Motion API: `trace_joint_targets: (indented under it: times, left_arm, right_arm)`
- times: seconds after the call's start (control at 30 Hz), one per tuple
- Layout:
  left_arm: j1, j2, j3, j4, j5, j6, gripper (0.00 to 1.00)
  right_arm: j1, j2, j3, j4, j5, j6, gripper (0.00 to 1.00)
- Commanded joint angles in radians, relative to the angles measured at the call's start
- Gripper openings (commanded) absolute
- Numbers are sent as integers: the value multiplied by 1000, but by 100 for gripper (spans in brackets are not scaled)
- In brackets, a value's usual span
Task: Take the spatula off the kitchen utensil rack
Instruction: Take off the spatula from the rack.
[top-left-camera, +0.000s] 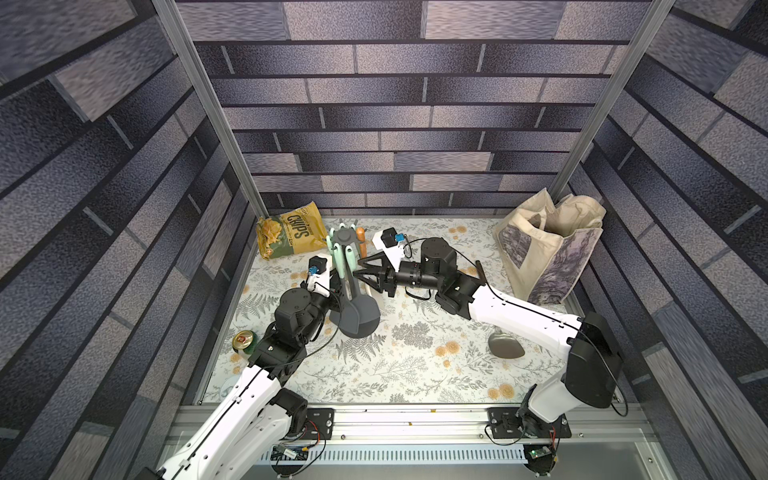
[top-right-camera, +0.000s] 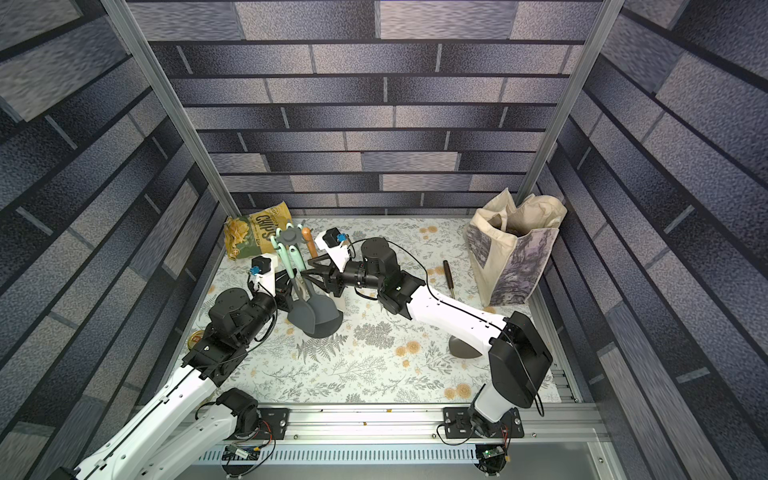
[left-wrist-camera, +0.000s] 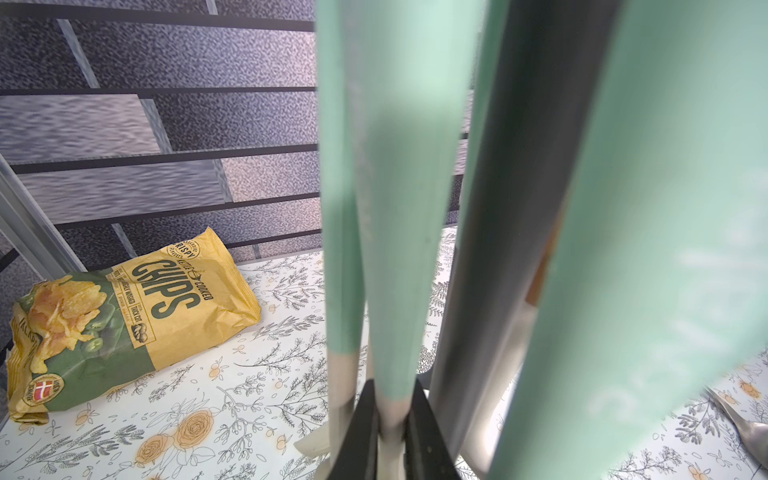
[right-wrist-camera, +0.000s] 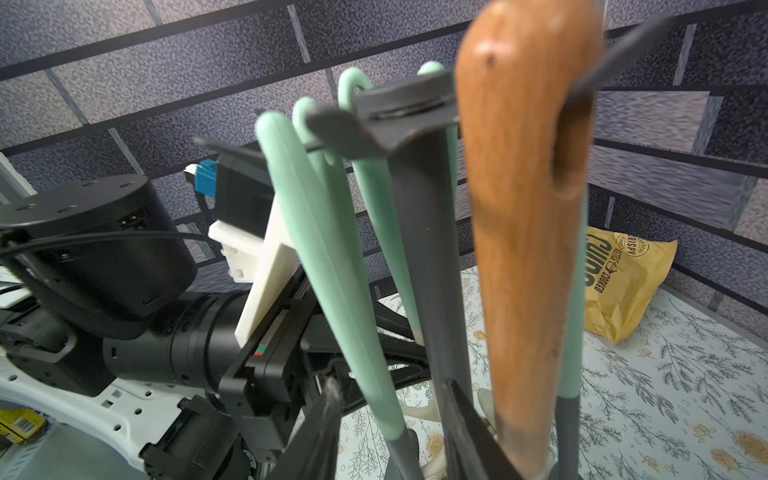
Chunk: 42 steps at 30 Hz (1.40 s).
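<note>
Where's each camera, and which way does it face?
Top views: overhead, looking down on the table; both arms show.
Left wrist: on left arm, facing mint handles and chips bag; jaws shut on one mint handle.
Right wrist: on right arm, facing the rack; left arm shows.
Shared: both wrist views catch the chips bag.

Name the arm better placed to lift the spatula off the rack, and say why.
Left. The left gripper is shut on what appears to be the mint-green-handled spatula hanging from the dark grey hooked utensil rack; the right gripper merely flanks another mint handle's dark grey lower end.
</note>
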Motion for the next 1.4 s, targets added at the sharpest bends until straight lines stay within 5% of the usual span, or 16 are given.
trace_joint_targets:
  times: [0.0,0.5,0.9,1.37]
  left_arm:
    - [4,-5,-2,57,-15,9,11]
    - [14,-16,-17,60,-1,-3,12]
    - [21,-41,-25,51,5,-16,12]
    - [22,-26,-10,37,-3,-21,11]
  right_arm:
    - [11,17,43,-16,-23,-17,42]
    - [31,47,65,-4,-50,-5,39]
    - [37,9,36,-36,-38,-33,7]
    - [36,-88,9,-151,-2,-123,0]
